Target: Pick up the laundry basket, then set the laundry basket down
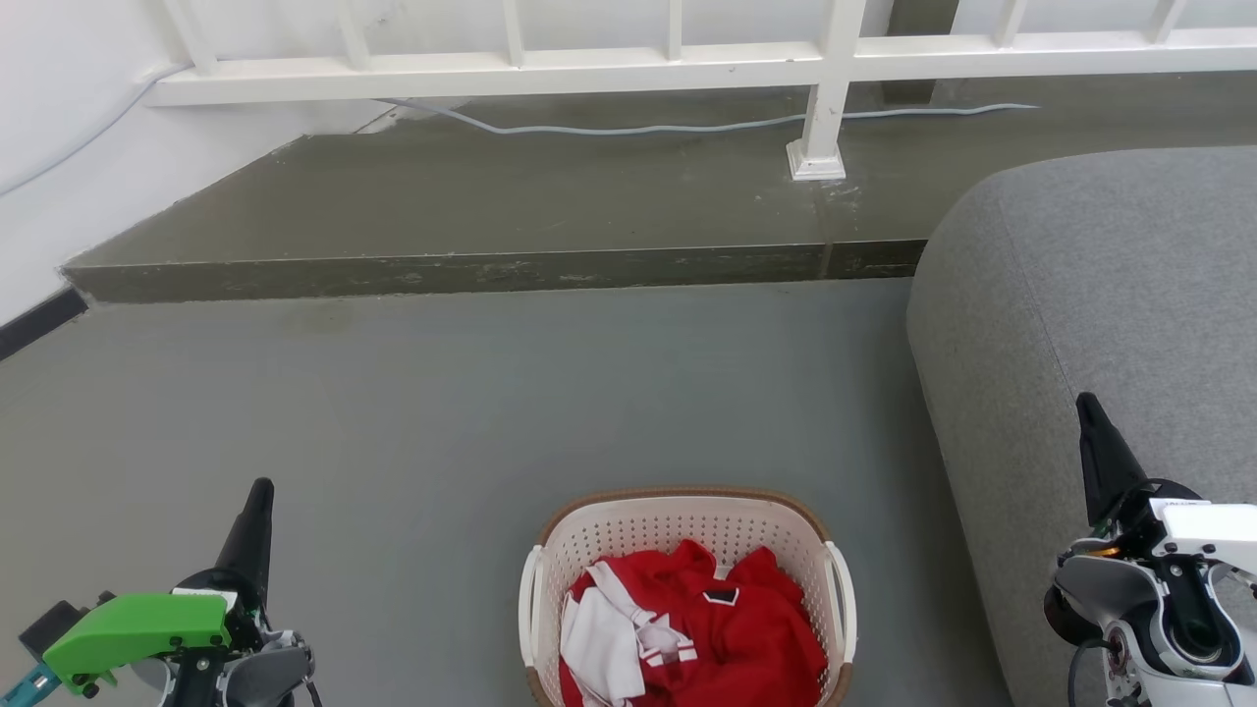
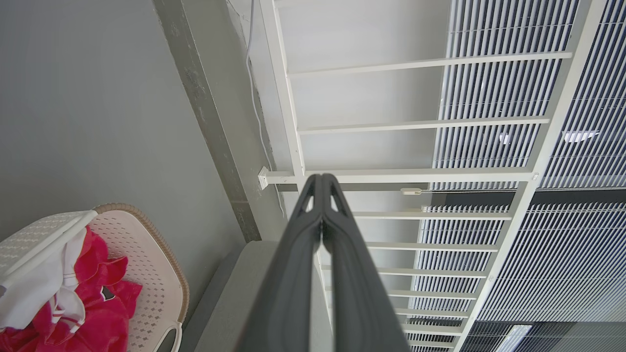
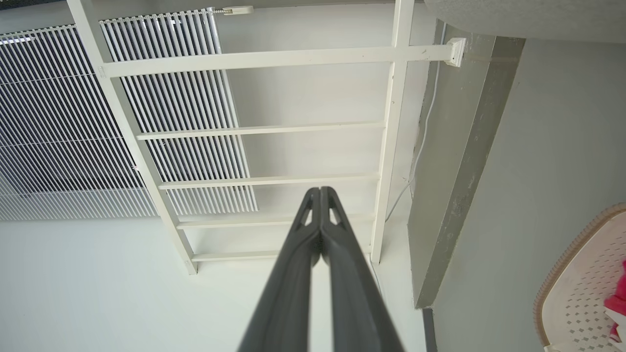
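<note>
Open floor [image 1: 412, 412] is found left of the laundry basket [image 1: 678, 525] and ahead of it. On its right, a narrow strip is left beside the grey sofa [image 1: 1110, 314]. Farther ahead, passage is barred by a raised step [image 1: 471, 270] and railing [image 1: 589, 69].

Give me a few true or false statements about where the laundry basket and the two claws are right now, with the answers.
1. The laundry basket stands on the floor between the left claw and the right claw. True.
2. The left claw grips a basket handle. False: it is shut on nothing, apart from the basket.
3. Some red clothing lies in the basket. True.
4. The right claw is wide open. False: its fingers are pressed together.
5. The grey sofa is on the robot's left. False: it is on the right, by the right claw.
</note>
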Robot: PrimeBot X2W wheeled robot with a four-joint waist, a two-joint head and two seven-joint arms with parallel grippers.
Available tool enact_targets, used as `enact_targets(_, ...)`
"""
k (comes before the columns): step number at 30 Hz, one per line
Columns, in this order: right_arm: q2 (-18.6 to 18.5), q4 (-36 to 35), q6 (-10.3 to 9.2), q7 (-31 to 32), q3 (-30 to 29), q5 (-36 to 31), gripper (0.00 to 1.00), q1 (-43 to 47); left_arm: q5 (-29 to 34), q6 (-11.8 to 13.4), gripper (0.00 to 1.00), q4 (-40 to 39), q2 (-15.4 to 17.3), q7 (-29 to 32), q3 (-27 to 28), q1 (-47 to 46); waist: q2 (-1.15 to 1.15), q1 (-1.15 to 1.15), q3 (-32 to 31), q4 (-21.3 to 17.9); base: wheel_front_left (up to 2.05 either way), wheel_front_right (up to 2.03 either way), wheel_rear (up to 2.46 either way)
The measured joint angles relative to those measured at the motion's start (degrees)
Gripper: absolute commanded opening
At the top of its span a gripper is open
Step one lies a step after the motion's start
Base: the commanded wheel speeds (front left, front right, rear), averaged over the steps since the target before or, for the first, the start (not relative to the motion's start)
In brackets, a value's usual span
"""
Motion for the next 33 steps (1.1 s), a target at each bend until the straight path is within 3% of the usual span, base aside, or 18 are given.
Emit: enact_targets(33,0.0,-0.1,0.0,0.0,0.02,0.12,0.0,0.0,0.0,-0.01,0.0,-0.08,0.0,0.0,0.21,-0.01,0.0,0.0,0.01,0.0,0.0,0.0,0.0)
